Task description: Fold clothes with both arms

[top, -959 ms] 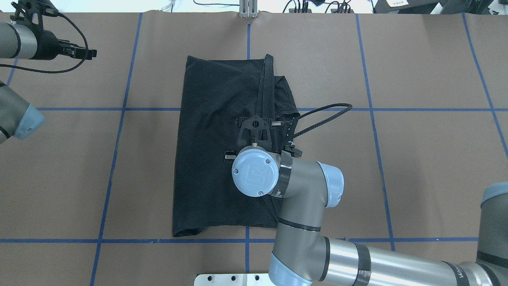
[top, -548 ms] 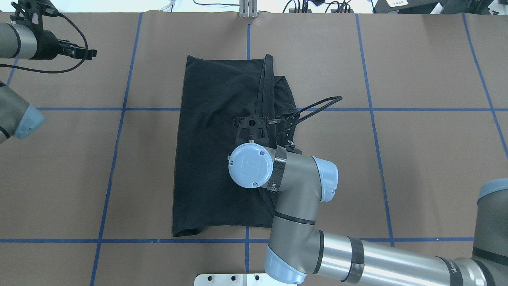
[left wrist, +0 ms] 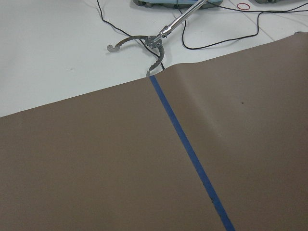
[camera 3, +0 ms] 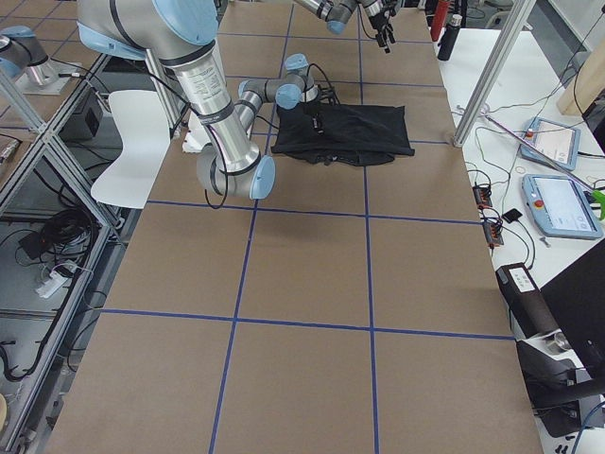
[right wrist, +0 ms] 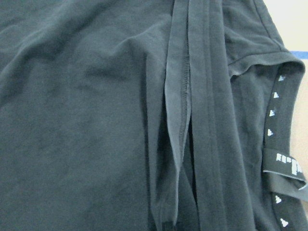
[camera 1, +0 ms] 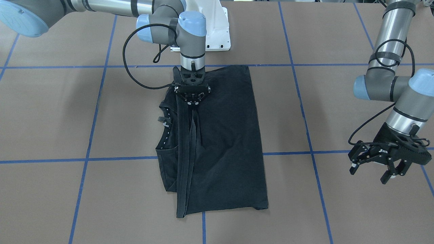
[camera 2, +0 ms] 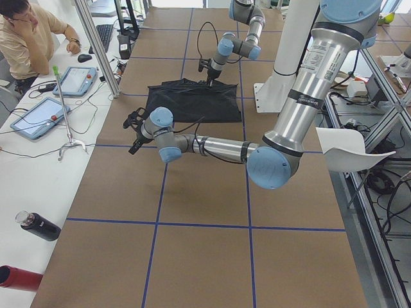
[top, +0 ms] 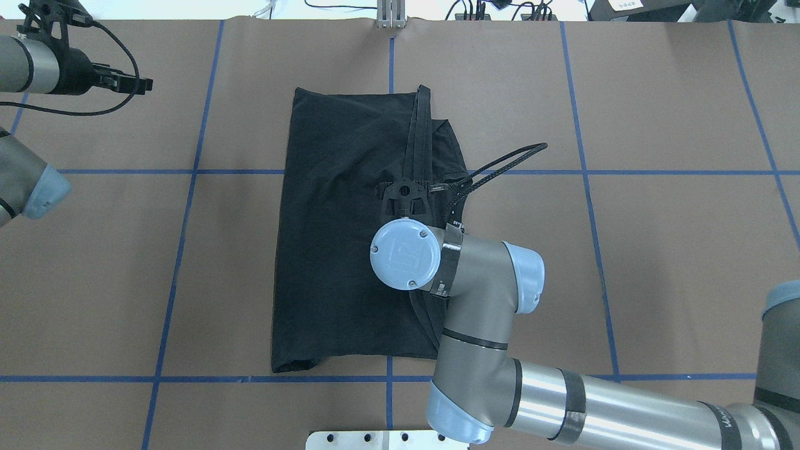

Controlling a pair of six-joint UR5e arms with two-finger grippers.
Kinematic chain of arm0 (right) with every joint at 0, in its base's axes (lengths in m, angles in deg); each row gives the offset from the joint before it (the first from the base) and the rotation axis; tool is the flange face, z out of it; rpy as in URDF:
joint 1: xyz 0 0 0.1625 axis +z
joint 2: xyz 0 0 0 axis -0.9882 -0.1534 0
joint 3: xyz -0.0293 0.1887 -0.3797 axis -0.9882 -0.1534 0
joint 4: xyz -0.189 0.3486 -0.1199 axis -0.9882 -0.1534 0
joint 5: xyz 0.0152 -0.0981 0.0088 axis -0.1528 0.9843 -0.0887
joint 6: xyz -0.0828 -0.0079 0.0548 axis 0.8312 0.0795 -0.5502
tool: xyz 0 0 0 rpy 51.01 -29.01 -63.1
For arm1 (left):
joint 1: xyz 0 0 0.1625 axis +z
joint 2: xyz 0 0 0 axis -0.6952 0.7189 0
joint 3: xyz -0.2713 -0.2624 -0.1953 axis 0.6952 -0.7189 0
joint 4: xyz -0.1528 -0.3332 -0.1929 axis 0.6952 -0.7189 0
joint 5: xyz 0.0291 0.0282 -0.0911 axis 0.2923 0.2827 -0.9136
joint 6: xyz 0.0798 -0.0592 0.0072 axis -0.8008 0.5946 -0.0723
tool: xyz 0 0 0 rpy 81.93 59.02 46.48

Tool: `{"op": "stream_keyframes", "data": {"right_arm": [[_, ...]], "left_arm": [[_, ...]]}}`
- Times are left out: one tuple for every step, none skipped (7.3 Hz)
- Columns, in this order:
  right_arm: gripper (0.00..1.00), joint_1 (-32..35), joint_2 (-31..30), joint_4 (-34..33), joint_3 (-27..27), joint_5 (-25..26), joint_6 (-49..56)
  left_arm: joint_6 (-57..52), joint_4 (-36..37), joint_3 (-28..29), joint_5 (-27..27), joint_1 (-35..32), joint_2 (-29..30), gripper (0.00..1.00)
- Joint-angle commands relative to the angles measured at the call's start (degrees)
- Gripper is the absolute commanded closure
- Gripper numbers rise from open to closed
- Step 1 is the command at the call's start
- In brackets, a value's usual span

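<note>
The black T-shirt (top: 337, 237) lies folded in a long rectangle mid-table, its collar band with white marks (right wrist: 276, 125) along one side; the logo print is hidden. My right gripper (camera 1: 192, 100) stands upright over the shirt (camera 1: 227, 135), shut on a hem strip (right wrist: 175, 120) that runs slack from the far edge to its jaws. My left gripper (camera 1: 371, 171) hovers open and empty over bare brown paper, well away from the shirt. In the overhead view it (top: 142, 82) sits at the far left corner.
Blue tape lines (top: 187, 172) grid the brown table cover. The white pedestal base (camera 1: 217, 30) stands behind the shirt. A person (camera 2: 26, 32) sits at a side desk with tablets; a metal grabber tool (left wrist: 154, 41) lies beyond the table edge. Two bottles (camera 2: 38, 224) lie there.
The right wrist has shifted slightly over the shirt, first left, then back right and a little farther forward, and its cable loop has swung. The left arm stays put.
</note>
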Motion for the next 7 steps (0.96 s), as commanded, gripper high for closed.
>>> {"op": "stream_keyframes", "data": {"right_arm": [[1.00, 1.2, -9.7, 0.0, 9.3, -1.7, 2.6], [1.00, 1.0, -11.7, 0.2, 9.6, -1.3, 2.6], [1.00, 1.0, -12.1, 0.4, 9.2, -1.1, 2.7], [0.91, 1.0, -12.0, 0.5, 9.2, -1.1, 2.7], [0.01, 1.0, -11.7, 0.6, 9.2, -1.0, 2.7], [0.00, 1.5, -10.5, 0.5, 10.6, -1.6, 2.5], [0.00, 1.4, -9.2, -0.1, 11.2, -3.1, 1.8]], "left_arm": [[0.1, -0.1, 0.0, 0.0, 0.1, 0.0, 0.00], [0.1, -0.1, 0.0, 0.0, 0.1, 0.0, 0.00], [0.1, 0.0, 0.0, 0.0, 0.1, 0.0, 0.00], [0.0, 0.0, 0.0, 0.0, 0.1, 0.0, 0.00], [0.0, -0.1, 0.1, 0.0, 0.2, 0.0, 0.00], [0.0, 0.0, 0.2, 0.0, 0.2, 0.0, 0.00], [0.0, 0.0, 0.2, 0.0, 0.2, 0.0, 0.00]]}}
